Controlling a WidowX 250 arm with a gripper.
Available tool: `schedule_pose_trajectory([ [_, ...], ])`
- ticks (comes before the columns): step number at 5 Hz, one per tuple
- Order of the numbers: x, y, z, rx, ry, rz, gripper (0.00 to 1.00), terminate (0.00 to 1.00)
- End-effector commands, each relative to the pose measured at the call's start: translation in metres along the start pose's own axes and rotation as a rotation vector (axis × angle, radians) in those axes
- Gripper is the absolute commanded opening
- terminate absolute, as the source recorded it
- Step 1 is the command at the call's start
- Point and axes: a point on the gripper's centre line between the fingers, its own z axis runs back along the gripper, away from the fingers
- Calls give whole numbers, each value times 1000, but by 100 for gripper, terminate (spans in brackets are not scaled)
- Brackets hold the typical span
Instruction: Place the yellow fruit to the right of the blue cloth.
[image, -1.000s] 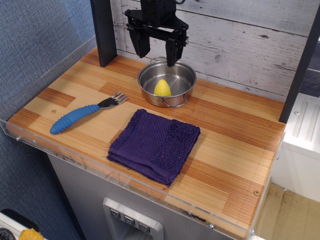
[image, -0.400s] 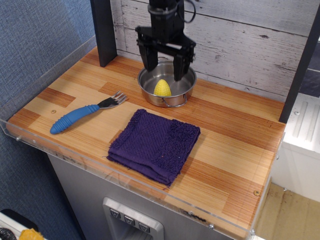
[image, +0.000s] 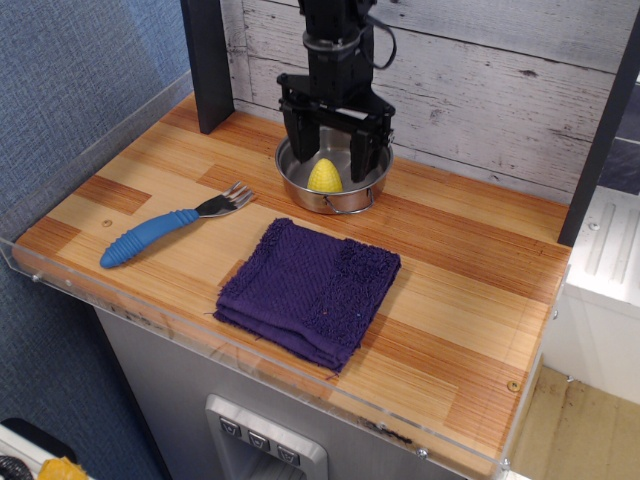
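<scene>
Lower now than a second ago: end effector (image: 332, 158) down from above the steel pot (image: 335, 194) to rim level, fingers spread wide and dipping inside, one on either side of the yellow fruit (image: 324, 176). Nothing else shifted; fruit, cloth and fork lying as before.

Released, holding nothing. Fingers (image: 299, 140) clear of the fruit, no contact visible.

Yellow fruit sitting upright inside the pot, point up, long axis vertical, slightly toward the pot's front-left wall. Directly beneath the end effector, between the open fingers and a little nearer the camera than their tips. Probably only a short further descent and a closing squeeze needed; slight offset toward the front edge worth watching, as is clearance from the pot wall.

Blue cloth (image: 308, 289) in front of the pot, well apart from it, folded flat on the desk (image: 470, 300). Bare wood to the right of the cloth, open for the placement; target lying forward and right of the pot.

Count: one yellow fruit, one blue cloth, one steel pot, one blue-handled fork (image: 165, 227) off to the pot's left front, one arm.
</scene>
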Motion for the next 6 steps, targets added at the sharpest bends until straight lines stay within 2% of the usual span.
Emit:
schedule_pose_trajectory([
  [1,-1,0,4,3,-8,-25,100,0],
  [2,-3,0,2,5,2,-27,100,0],
  [3,-6,2,0,6,8,-30,0,0],
  [5,-8,5,5,6,7,-36,0,0],
  [6,-7,9,17,3,-18,-23,0,0],
])
